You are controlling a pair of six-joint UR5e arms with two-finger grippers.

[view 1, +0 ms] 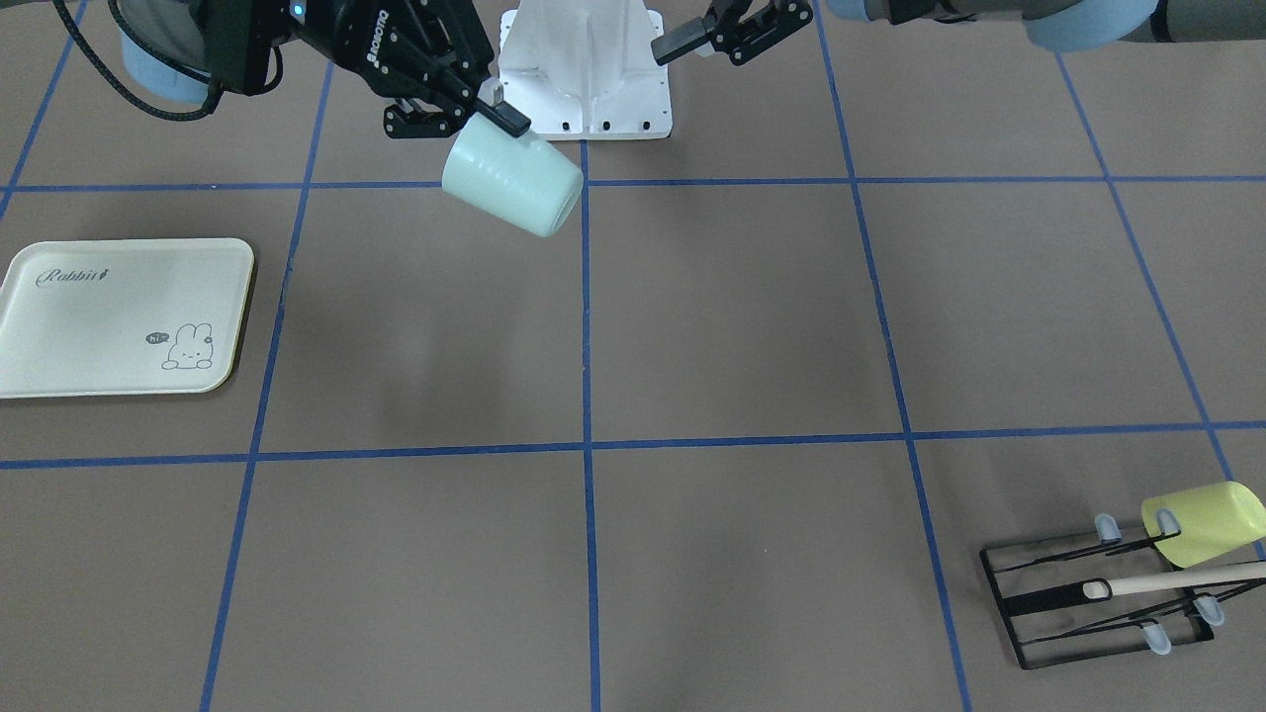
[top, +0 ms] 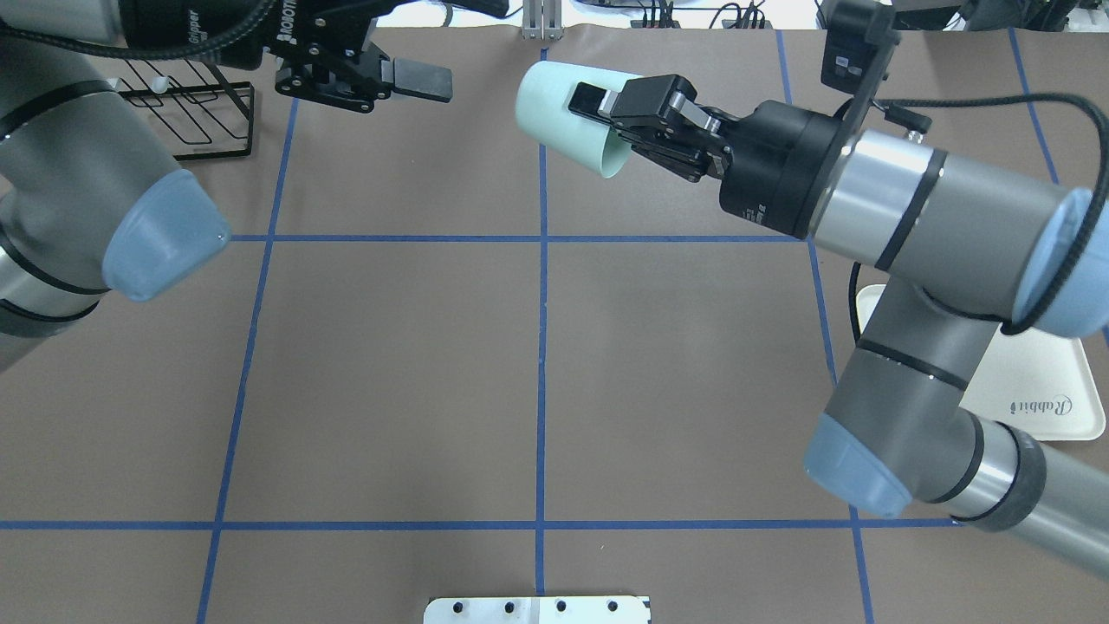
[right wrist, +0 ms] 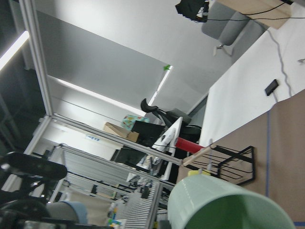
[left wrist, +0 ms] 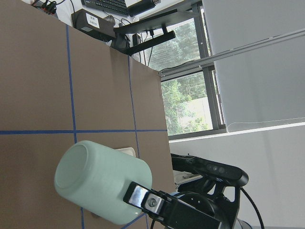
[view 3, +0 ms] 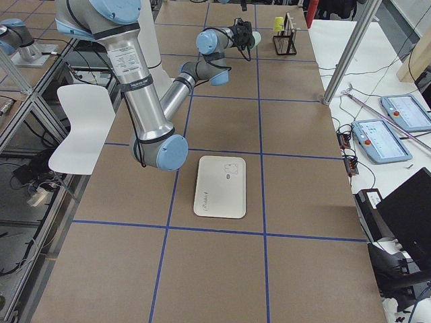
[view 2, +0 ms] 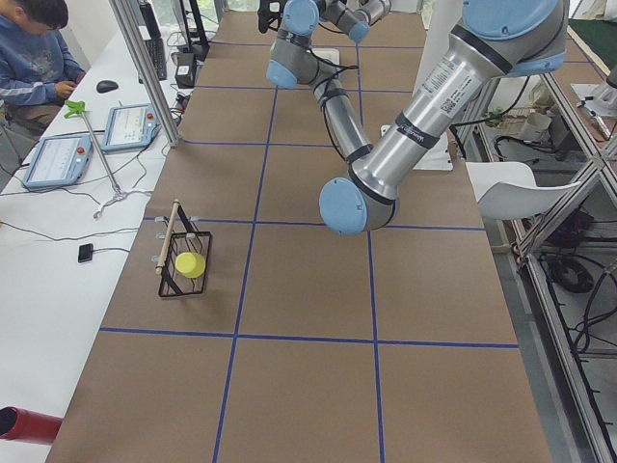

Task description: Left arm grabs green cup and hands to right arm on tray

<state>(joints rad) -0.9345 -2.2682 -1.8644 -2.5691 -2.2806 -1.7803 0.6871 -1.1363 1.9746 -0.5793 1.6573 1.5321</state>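
Nearest the robot we see the white base plate (top: pixel 537 609) at the edge of the bench (top: pixel 390 373). Off to the robot's right the tray (top: pixel 1044 394) lies flat, partly hidden beneath the right arm (top: pixel 936 199) in the overhead view. Farther out, over the central blue tape line (top: pixel 542 347), the right pincer (top: pixel 599 111) is clamped on the green cup (top: pixel 554 108), which hangs in the air well apart from the tray. The cup lies nearly on its side, its closed base pointing toward the left arm (top: pixel 78 173) and its mouth toward the right arm's wrist. One finger (top: pixel 589 98) presses on the outer wall near the rim, and we cannot see the other. About level with the cup, on the robot's left and with a gap between them, the left pincer (top: pixel 420 80) holds nothing, and its fingers look spread. Farthest out, at the bench's far left corner, stands a black wire rack (view 1: pixel 1098 603) carrying a yellow-green cup (view 1: pixel 1207 519) on its side and a pale wooden stick (view 1: pixel 1187 577) lying across it.
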